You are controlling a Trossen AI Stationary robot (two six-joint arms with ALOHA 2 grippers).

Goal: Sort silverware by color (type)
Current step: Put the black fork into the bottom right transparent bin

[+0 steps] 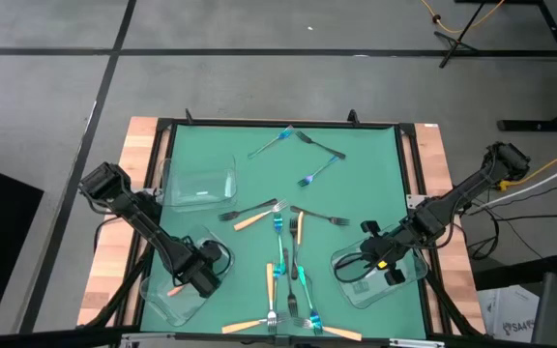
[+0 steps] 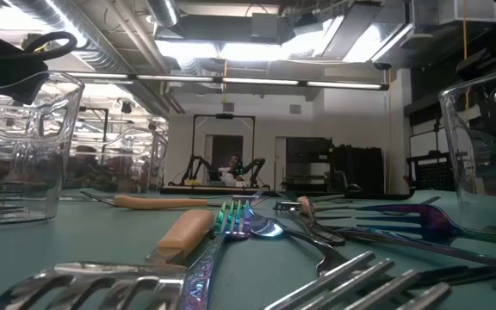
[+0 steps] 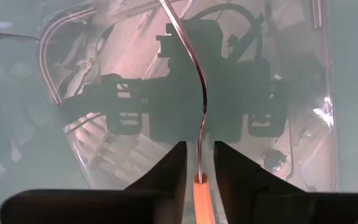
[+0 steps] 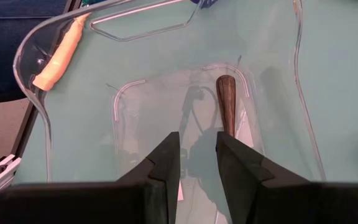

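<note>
Left end effector: over the near-left clear tray, fingers open around an orange-handled fork; in the left wrist view its long axis runs straight ahead between the fingers, metal end away from the wrist, on the tray floor.
Right end effector: over the near-right clear tray, fingers slightly spread, gripping nothing.
Dark fork: lies on that tray's floor just ahead of the right finger, handle end pointing away from the wrist.
Loose forks: scattered on the green tabletop, orange and blue-teal handles mid and near edge, mostly lengthwise near-to-far; three more near the far edge.
Third tray: far left.
</note>
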